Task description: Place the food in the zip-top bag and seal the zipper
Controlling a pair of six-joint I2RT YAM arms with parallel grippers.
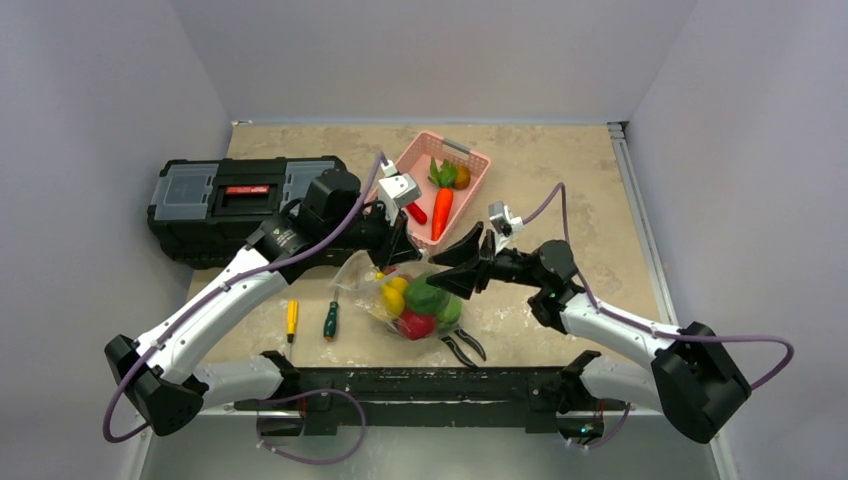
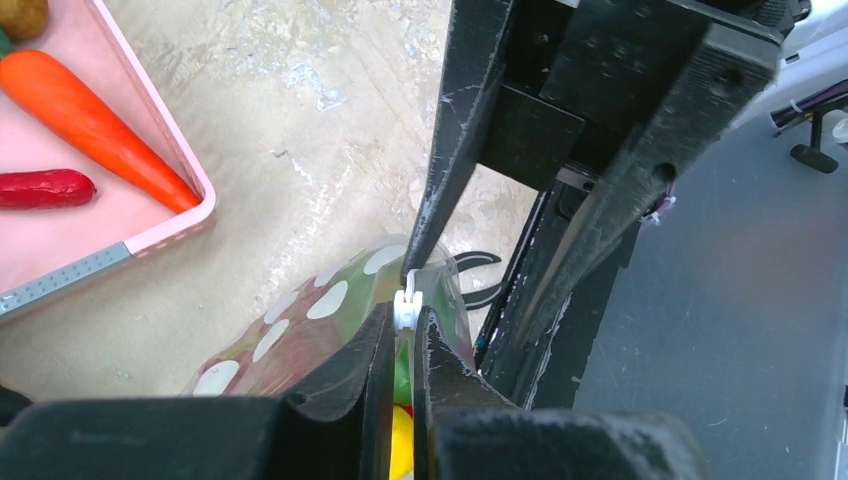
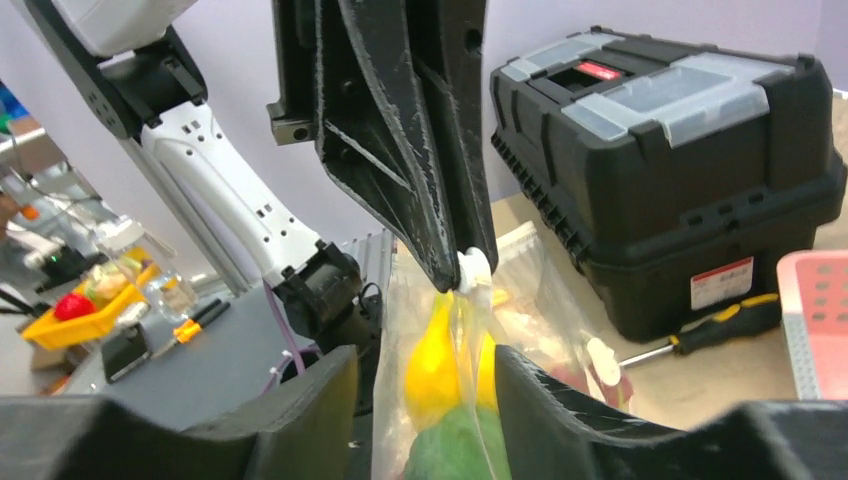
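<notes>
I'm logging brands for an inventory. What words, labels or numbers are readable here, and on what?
Red label on the black toolbox lid: too small to read.
Red-and-white sticker on the toolbox front: too blurred to read.
No other lettering shows.

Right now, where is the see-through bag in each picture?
Top external: the bag is lower middle, between the two arms.
Left wrist: bottom centre, its rim pinched by the left gripper.
Right wrist: bottom centre, between the fingers of the open right gripper.
Shared landmark: the pink basket.
</notes>
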